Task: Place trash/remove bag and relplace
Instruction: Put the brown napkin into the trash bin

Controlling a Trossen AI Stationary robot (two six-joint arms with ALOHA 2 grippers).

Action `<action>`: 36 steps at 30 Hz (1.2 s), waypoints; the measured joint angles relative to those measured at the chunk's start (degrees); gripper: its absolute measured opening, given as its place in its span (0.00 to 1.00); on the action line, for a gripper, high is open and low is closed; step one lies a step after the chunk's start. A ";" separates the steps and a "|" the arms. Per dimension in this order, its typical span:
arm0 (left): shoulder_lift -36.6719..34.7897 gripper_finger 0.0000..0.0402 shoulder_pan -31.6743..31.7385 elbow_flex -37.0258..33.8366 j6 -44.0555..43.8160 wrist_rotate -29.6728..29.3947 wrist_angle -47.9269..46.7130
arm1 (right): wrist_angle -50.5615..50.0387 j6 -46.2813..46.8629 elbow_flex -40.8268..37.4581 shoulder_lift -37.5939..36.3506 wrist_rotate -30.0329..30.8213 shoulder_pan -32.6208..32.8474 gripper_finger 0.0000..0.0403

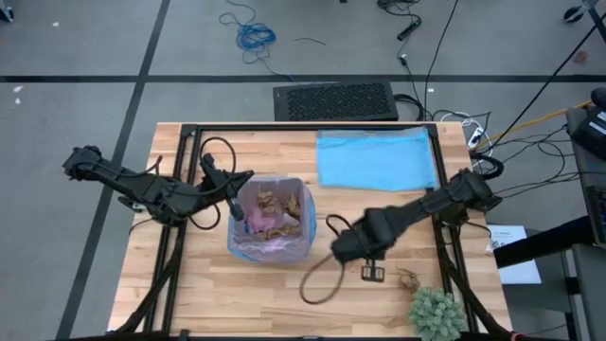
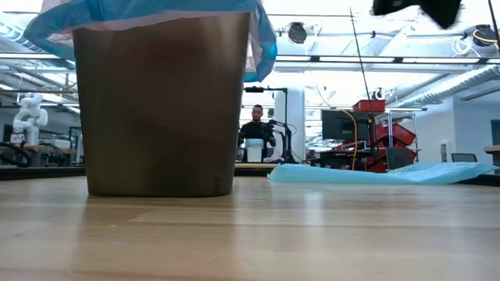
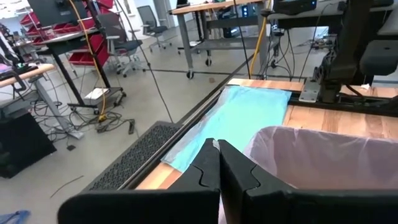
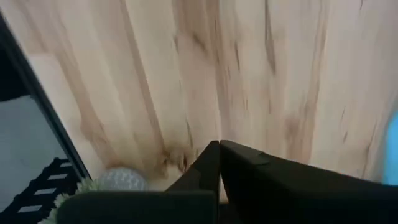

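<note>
Sitting in the bin (image 1: 270,248) mid-desk, brown wads of trash (image 1: 275,214) fill the lavender bag (image 1: 254,242). Liner looks thin, slippery, tear-prone; best pinched at rim. Left gripper (image 1: 239,210), jaws clenched empty, at rim. Right gripper (image 1: 339,248), clenched empty, beside bin.

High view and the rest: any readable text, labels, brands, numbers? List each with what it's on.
No legible text in any view.
White paper sheet off the table's right edge: carries print, too small to read.
Light blue bag, lined bin, wooden table: no markings visible.
Background monitors and red bins in the low view: too blurred to tell.
</note>
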 joint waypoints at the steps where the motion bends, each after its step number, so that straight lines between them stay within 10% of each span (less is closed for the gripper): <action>1: 0.00 0.00 0.00 0.00 0.00 0.00 0.02 | 0.03 2.10 -1.99 -0.75 -0.15 1.18 0.00; 14: -0.01 0.00 0.02 0.00 -1.42 1.97 -0.04 | 20.50 30.77 -27.70 -14.17 -1.28 13.48 0.03; 28: -0.02 0.00 0.00 0.00 -1.53 2.03 0.00 | 31.72 41.60 -40.37 -16.29 -8.90 15.46 0.58; 36: 0.00 0.00 0.00 0.00 -1.67 2.03 -0.36 | 39.57 44.97 -50.44 -16.29 -14.56 14.76 0.63</action>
